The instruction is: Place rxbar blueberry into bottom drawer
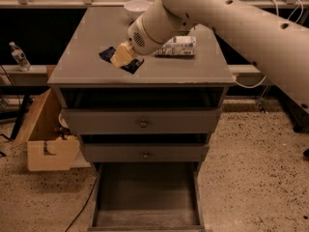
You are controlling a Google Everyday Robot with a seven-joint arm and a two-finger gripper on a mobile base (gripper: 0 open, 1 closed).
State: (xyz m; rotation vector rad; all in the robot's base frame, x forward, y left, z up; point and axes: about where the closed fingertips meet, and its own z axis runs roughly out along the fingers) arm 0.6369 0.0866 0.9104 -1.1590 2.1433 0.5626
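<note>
The rxbar blueberry (105, 54) is a dark navy bar held in my gripper (121, 57) over the left front part of the grey cabinet top (91, 37). The gripper's yellowish fingers (120, 55) are shut on the bar, which sticks out on both sides. The bottom drawer (145, 197) is pulled open below, with a bare grey floor. My arm reaches in from the upper right.
A white bowl (137, 7) stands at the back of the top, and a plastic bottle (177, 46) lies to the right. Two upper drawers with brass knobs (143, 124) are partly out. A cardboard box (46, 139) and a bottle (19, 57) are at left.
</note>
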